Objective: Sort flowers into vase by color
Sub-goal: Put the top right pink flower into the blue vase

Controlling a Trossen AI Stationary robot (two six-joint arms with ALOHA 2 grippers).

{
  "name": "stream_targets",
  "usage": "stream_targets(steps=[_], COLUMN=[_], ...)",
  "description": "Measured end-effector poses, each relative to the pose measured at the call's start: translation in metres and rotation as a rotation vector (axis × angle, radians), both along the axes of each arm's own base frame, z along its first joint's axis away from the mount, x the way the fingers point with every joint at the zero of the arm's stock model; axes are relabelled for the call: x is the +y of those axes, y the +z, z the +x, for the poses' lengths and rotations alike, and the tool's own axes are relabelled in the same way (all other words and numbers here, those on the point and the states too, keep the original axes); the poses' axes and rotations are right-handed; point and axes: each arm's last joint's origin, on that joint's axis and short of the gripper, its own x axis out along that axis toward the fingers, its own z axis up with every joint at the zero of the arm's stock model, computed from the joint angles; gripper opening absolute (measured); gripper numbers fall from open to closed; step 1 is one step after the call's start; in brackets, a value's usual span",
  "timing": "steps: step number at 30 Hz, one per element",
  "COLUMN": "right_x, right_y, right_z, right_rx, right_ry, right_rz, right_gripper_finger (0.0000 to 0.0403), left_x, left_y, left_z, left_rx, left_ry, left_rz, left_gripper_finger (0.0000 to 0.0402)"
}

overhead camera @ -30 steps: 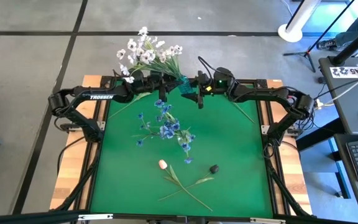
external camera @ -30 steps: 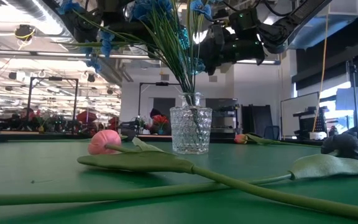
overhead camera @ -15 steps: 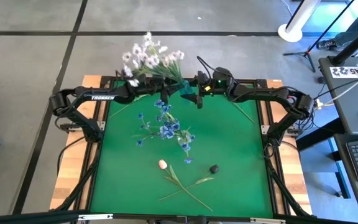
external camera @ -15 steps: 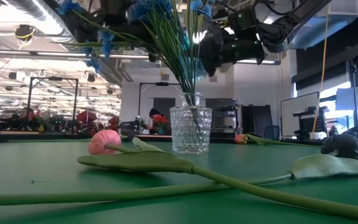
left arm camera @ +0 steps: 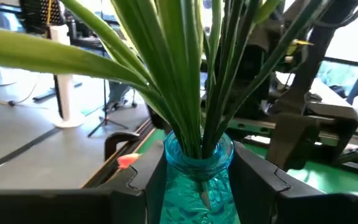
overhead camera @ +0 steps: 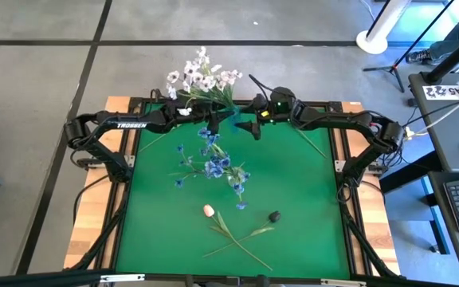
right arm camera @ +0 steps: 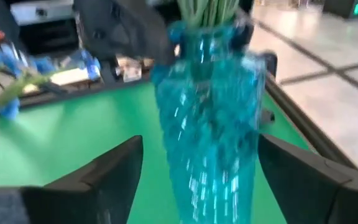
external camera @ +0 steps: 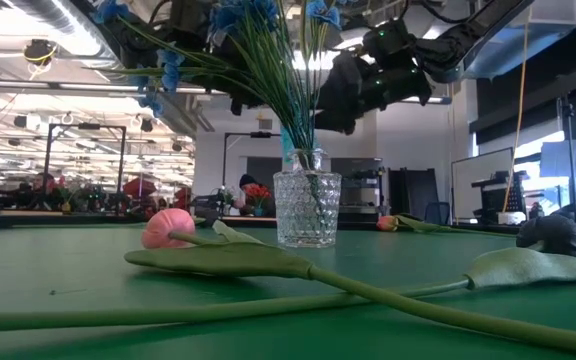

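- Between the left gripper's (left arm camera: 197,186) fingers (left arm camera: 138,186) sits the neck of a blue glass vase (left arm camera: 197,180); the fingers are narrowed onto it from both sides, so the vase is held, raised off the green surface (overhead camera: 293,191) at its far edge.
- Out of that vase rise the green stems of the white flowers (overhead camera: 202,78); the white lot looks sorted.
- Right gripper (right arm camera: 197,168) faces the same blue vase from the opposite side. Its fingers (right arm camera: 110,168) stand wide, one on each side of the glass with clear gaps, touching nothing. Judged: either just let go or about to take over.
- Well apart from both sets of fingers, mid-surface, the clear glass vase (external camera: 306,208) stands upright with the blue flowers (overhead camera: 213,163) in it; blue lot looks sorted too.
- Left to do, judged: a pink tulip (overhead camera: 208,210) with its long stem and leaves lies flat on the near part of the surface, a dark bud (overhead camera: 274,216) on another stem that crosses it. A further pink bud (external camera: 388,223) lies on the surface behind the clear vase.
- No third vase visible; where the tulips go cannot be told.
- Progress estimate: two colours in, tulips and dark bud outstanding, blue vase not yet set down.
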Motion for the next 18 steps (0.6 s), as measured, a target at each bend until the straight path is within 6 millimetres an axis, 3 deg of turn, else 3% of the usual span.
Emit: stream_targets(steps=[7,14,18], right_x=[0.004,-0.002,-0.013], right_y=[-0.006,-0.014,-0.024], right_z=[-0.012,-0.038,-0.058], right_rx=[0.166,0.44,0.588], right_ry=[-0.052,-0.312,-0.396], right_rz=[0.002,-0.003,0.088], right_gripper_finger=[0.0308,0.0309,0.0308], left_x=[0.01,0.012,0.012], left_y=[-0.005,-0.01,-0.01], left_z=[-0.006,-0.008,-0.008], left_rx=[0.073,0.149,0.153], left_ry=[0.081,0.118,0.113], left_rz=[0.022,0.067,0.079], left_gripper_finger=[0.0139,0.0138,0.0138])
